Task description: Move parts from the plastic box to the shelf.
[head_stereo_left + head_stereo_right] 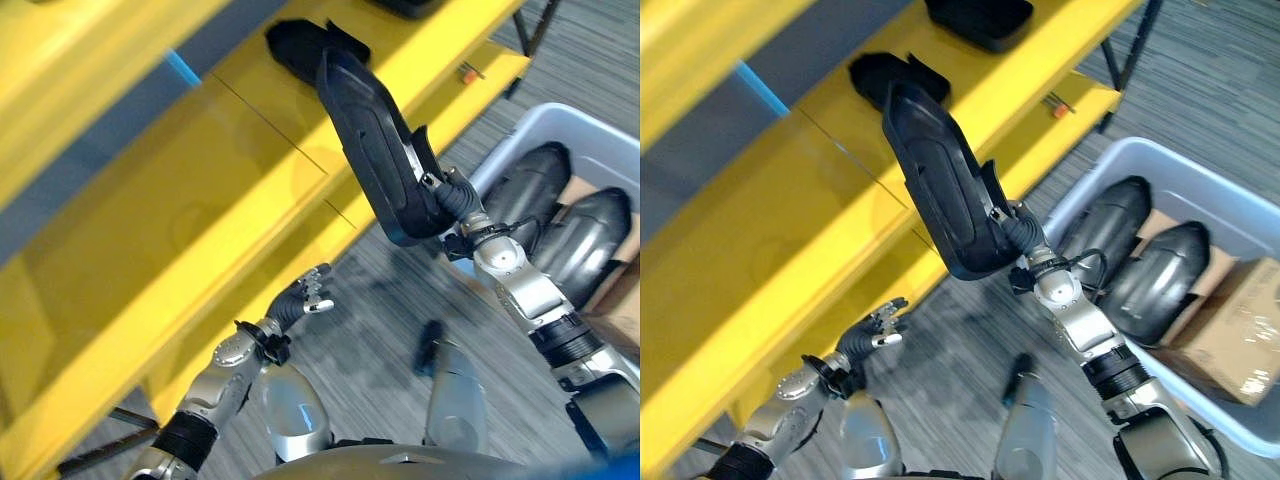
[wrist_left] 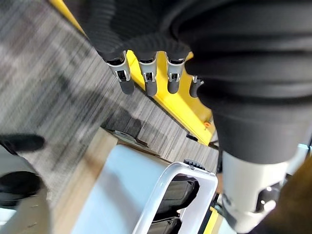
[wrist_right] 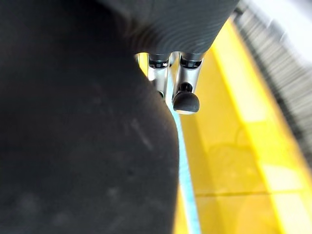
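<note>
Yellow shelf (image 1: 150, 250) boards slope across the left of the room, with one dark part (image 1: 888, 72) already lying on them and another dark piece (image 1: 980, 20) further along. Low on the left side, the left hand (image 1: 305, 297) hangs idle just off the shelf edge, fingers loosely straight and holding nothing. Moving right, the long black part (image 1: 375, 150) stands up in the air — its long axis runs from the right hand (image 1: 455, 198) at its lower end up and leftward over the shelf, so its far tip is already above the boards near the part lying there. The right hand's fingers are curled round that lower end. Further right, the plastic box (image 1: 600, 135) on the floor holds two more parts (image 1: 1140, 250) beside a cardboard carton (image 1: 1230, 345). I'd judge the part only needs lowering and tipping flat along the shelf — the right arm is the one placed for it.
</note>
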Motion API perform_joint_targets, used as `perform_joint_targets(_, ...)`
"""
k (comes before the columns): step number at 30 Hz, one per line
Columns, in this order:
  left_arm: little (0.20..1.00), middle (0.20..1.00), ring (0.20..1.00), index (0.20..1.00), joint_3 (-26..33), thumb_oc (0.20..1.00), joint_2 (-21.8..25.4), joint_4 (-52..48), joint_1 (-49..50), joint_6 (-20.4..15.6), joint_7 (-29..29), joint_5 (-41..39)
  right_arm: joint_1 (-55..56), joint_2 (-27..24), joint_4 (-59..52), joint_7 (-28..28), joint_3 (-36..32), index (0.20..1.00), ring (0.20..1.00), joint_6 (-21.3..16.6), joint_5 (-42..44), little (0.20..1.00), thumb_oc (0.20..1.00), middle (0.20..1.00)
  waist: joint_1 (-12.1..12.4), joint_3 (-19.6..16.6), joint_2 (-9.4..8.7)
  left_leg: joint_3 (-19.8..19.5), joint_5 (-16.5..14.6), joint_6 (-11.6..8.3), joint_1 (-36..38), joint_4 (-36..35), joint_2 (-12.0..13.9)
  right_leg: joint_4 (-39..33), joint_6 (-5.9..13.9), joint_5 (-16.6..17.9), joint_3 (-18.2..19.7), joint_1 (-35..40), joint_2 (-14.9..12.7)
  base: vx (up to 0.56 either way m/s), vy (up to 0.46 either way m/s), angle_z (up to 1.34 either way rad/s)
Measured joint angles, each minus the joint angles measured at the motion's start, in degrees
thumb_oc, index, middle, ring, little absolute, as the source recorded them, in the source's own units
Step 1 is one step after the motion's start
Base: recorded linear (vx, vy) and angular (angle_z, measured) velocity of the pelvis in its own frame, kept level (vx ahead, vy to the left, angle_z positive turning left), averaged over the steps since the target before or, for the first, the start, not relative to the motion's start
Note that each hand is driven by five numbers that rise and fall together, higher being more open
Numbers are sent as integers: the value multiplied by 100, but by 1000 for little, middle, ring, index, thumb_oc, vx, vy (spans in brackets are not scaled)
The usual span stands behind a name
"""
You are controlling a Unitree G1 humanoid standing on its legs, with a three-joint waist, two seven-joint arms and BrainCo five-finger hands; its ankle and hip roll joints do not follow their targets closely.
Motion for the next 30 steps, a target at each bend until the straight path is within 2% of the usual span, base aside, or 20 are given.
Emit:
perform_joint_targets(1,1000,1000,1000,1000,37,1000,34,98,41,17,-5,0,-11,216,82,-4,-82,200,200,1,24,200,200,200,84,46,-28,-165,-11,-312,12,75,-201,36,129,82,112,-17,-122,-20,275,12)
perform_joint_targets(2,1000,1000,1000,1000,65,1000,77,170,-6,37,19,-3,2,397,83,2,-61,200,200,68,58,200,200,200,77,159,-276,-170,-28,-328,-34,136,-547,-94,237,143,302,18,-365,-14,264,38)
perform_joint_targets(3,1000,1000,1000,1000,48,1000,155,87,-25,90,9,-3,1,463,83,20,-53,200,200,117,57,200,200,200,112,186,-410,-204,12,-296,-118,151,-746,-331,254,258,547,61,-370,-5,279,69)
perform_joint_targets(4,1000,1000,1000,1000,47,1000,206,25,-23,130,6,-2,2,522,85,17,-56,200,200,172,50,200,200,200,190,199,-488,-254,5,-297,-225,233,-893,-605,265,478,723,178,-385,7,175,48)
perform_joint_targets(5,1000,1000,1000,1000,32,1000,233,21,-18,142,11,-2,1,568,94,20,-56,200,200,231,45,200,200,200,304,237,-542,-260,-41,-300,-227,307,-986,-831,270,651,728,314,-442,7,169,34)
perform_joint_targets(7,1000,1000,1000,1000,21,1000,430,-6,22,152,26,-2,-1,780,100,58,-51,200,200,292,46,200,200,200,452,317,-676,-329,-144,-246,-221,450,-1094,-1042,282,774,672,584,-542,11,91,25)
perform_joint_targets(11,1000,1000,1000,1000,119,1000,607,-53,111,209,66,-12,-83,953,89,67,-59,200,200,290,36,200,200,200,640,442,-867,-472,-197,-269,-219,582,-1077,-1220,372,808,496,878,-544,2,49,19)
perform_joint_targets(14,1000,1000,1000,1000,135,1000,601,-278,237,217,65,-14,-92,942,92,58,-211,200,200,290,11,200,200,200,733,483,-921,-601,-222,-265,-247,613,-1014,-1323,688,769,297,1053,-507,-22,8,19)
perform_joint_targets(16,1000,1000,1000,1000,136,1000,593,-381,334,218,68,-23,-192,909,109,-6,-258,200,200,290,-190,200,200,200,763,501,-912,-699,-207,-287,-315,622,-909,-1352,738,761,199,1065,-403,-32,-22,10)
perform_joint_targets(19,1000,1000,1000,1000,141,1000,581,-390,315,219,65,-46,-409,849,331,-52,-398,200,200,289,-417,200,200,200,866,609,-885,-825,-158,-341,-326,624,-808,-1261,710,686,44,1114,-329,-58,-49,13)
perform_joint_targets(21,1000,1000,1000,1000,161,1000,587,-428,294,221,60,-49,-629,735,582,-87,-479,200,200,287,-558,200,200,200,1007,670,-865,-981,-137,-369,-457,637,-781,-1097,732,561,-51,1047,-315,-77,-51,30)
perform_joint_targets(25,1000,1000,1000,1000,159,1000,596,-533,156,227,58,-49,-1206,543,1157,-216,-652,200,200,289,-855,200,200,200,1331,1017,-856,-1212,-59,-371,-729,702,-767,-777,663,406,-203,850,-326,-68,-78,26)
perform_joint_targets(27,1000,1000,1000,1000,97,1000,660,-554,-54,226,102,-55,-1498,548,1813,-282,-638,200,200,233,-1087,200,200,200,1390,1133,-893,-1346,32,-489,-747,704,-754,-517,647,248,-274,828,-328,-86,-127,23)
perform_joint_targets(29,1000,1000,1000,1000,65,1000,694,-595,-270,228,182,-55,-1840,482,2336,-480,-662,200,200,262,-1526,200,200,200,1576,1161,-939,-1453,43,-507,-822,682,-563,-331,531,82,-370,705,-170,-100,-88,9)
perform_joint_targets(30,1000,1000,1000,1000,5,1000,729,-594,-287,231,184,-55,-1931,480,2381,-504,-661,200,200,255,-1606,200,200,200,1583,1169,-953,-1451,45,-507,-839,683,-529,-252,500,42,-368,644,-152,-132,-101,-4)
